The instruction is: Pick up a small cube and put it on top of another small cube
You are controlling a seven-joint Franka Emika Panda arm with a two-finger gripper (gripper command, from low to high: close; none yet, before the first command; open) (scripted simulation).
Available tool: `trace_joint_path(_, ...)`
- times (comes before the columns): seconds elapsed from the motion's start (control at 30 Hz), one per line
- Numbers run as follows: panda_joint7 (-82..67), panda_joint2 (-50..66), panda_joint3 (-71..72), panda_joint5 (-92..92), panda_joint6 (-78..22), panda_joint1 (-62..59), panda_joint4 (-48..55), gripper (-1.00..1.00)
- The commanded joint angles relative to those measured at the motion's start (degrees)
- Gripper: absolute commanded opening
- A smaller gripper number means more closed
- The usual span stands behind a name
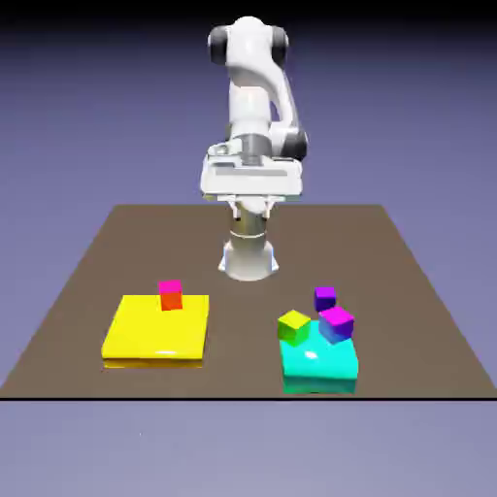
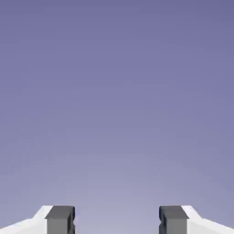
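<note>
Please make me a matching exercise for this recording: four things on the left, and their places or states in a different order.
Things:
1. purple cube
2. green-sided cube
3. yellow block
4. pincer

Places or states:
A. open, with nothing between its tips
B. on the exterior view's left side of the table
C. the smallest cube, dark violet
D. yellow-lime on top, by the cyan block

Pairs: 1-C, 2-D, 3-B, 4-A
</note>
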Motion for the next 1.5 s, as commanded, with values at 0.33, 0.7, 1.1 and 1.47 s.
trace_joint_path(0.33,-27.41,4.77,4.15,3.96,-3.57,3.93,-1.32,0.00)
trace_joint_path(0.7,-54.82,9.53,8.30,7.91,-7.15,7.86,-2.65,0.00)
trace_joint_path(1.1,-84.72,14.73,12.82,12.23,-11.04,12.15,-4.09,0.00)
trace_joint_path(1.47,-112.13,19.50,16.97,16.18,-14.62,16.08,-5.42,0.00)
